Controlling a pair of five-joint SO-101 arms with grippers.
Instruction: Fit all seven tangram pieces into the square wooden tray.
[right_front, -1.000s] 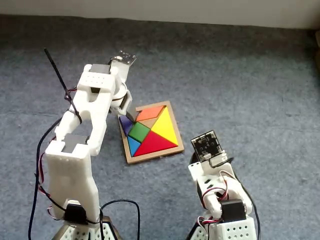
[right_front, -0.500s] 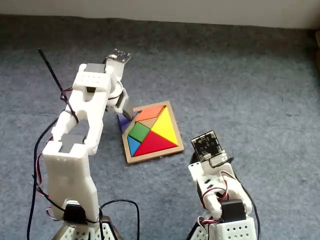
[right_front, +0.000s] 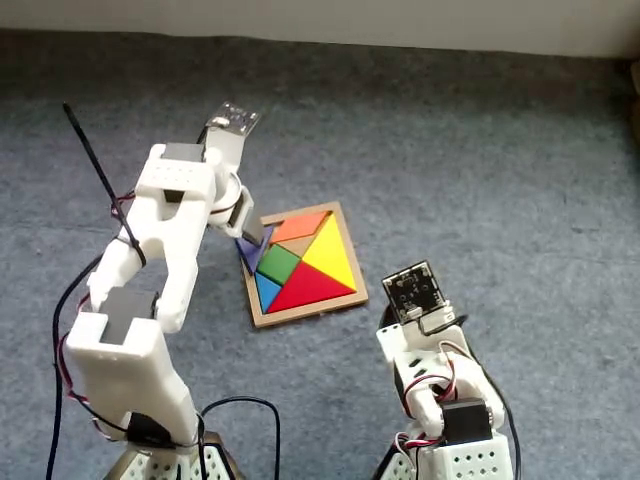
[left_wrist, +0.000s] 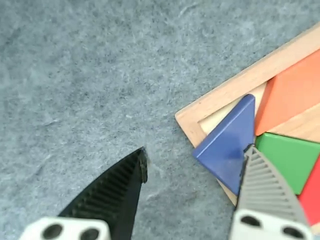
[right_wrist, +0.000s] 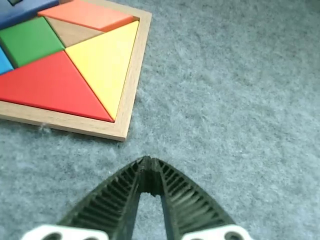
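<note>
1. High view: the square wooden tray (right_front: 300, 312) is sat mid-bench (right_front: 480, 180) on the grey carpet-like surface. Red, yellow, green, orange and light blue pieces are seen flat inside. The left gripper (right_front: 252, 232) is parked at the tray's far-left corner, right by the dark blue triangle (right_front: 248, 250). The right arm (right_front: 440, 400) is folded up near the tray's nearer side, apart from it.
2. Left wrist view: the left gripper (left_wrist: 196, 150) is spread wide, with nothing held. Its grey finger (left_wrist: 260, 185) is touching the dark blue triangle (left_wrist: 230, 145), which is lying skewed across the tray's rim (left_wrist: 240, 82), one corner poking out over the carpet.
3. Right wrist view: the right gripper (right_wrist: 148, 165) is pinched closed on nothing, just off the tray's rim (right_wrist: 135, 85). The red triangle (right_wrist: 50, 85) and yellow triangle (right_wrist: 107, 65) are seated flush.
</note>
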